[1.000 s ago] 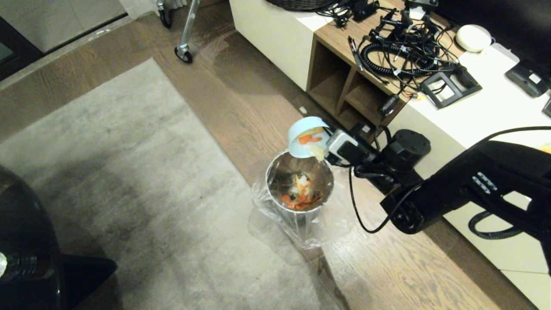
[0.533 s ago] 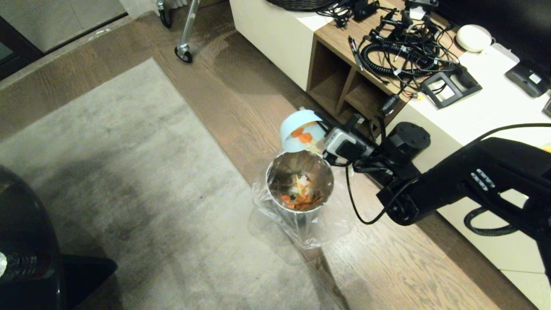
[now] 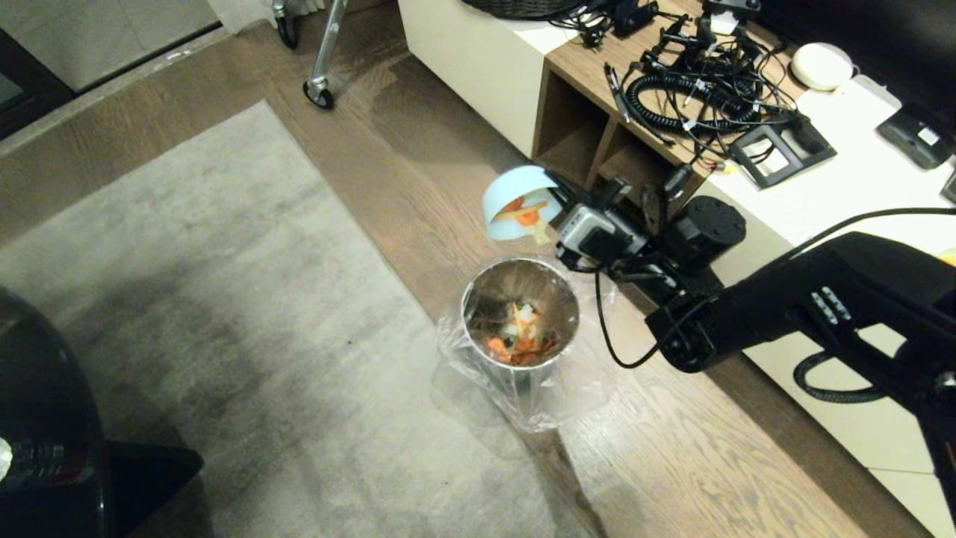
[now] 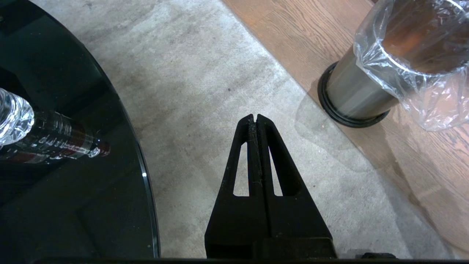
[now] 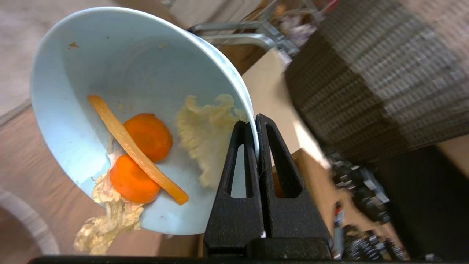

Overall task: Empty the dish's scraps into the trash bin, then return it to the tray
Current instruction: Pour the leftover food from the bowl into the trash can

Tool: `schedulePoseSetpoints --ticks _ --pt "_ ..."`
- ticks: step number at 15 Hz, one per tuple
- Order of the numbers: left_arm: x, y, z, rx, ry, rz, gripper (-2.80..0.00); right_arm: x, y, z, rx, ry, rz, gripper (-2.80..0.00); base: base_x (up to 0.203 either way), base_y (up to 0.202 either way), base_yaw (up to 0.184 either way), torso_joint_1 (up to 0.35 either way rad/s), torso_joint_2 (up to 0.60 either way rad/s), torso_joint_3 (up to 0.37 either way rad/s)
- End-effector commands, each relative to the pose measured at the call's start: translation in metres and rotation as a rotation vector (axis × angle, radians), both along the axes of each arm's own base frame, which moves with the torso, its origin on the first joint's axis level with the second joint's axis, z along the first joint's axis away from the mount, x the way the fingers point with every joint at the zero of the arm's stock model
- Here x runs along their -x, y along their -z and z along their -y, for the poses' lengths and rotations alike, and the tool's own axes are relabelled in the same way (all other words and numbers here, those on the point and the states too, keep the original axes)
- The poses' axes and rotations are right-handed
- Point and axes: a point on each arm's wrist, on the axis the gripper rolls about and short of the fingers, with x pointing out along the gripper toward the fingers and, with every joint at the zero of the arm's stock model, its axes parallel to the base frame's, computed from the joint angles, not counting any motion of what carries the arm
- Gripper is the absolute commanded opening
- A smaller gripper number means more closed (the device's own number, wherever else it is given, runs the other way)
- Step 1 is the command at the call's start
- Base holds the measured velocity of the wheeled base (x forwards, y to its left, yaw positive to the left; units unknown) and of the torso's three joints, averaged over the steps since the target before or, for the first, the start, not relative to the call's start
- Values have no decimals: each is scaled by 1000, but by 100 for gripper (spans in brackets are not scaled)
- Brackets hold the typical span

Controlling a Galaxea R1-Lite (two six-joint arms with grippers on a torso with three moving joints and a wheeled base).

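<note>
Right of centre in the head view, the right end effector [image 3: 556, 217] pinches the bowl [image 3: 515, 200] rim, tipping scraps [image 5: 141, 157] toward the bin [image 3: 520, 317] below.

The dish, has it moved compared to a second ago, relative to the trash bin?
Yes. The dish, pinched at its rim by the right gripper, has risen up and away from the trash bin, which has stayed put. Scraps still cling inside.
</note>
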Motion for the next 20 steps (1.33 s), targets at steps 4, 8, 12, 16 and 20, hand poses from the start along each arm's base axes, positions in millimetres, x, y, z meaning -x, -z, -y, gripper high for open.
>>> schedulePoseSetpoints --ticks 4,8,12,16,20 --pt "0 0 0 0 -1 1 -280 2 -22 -1 -43 -5 113 -280 0 0 0 0 0 0" --pt "0 0 0 0 -1 1 -280 13 -32 -11 -56 -37 131 -280 0 0 0 0 0 0" --pt "0 0 0 0 -1 1 -280 24 -43 -20 -69 -68 152 -280 0 0 0 0 0 0" --pt "0 0 0 0 -1 1 -280 31 -55 -16 -83 -71 171 -280 0 0 0 0 0 0" --pt "0 0 0 0 -1 1 -280 36 -62 -13 -84 -105 178 -280 0 0 0 0 0 0"
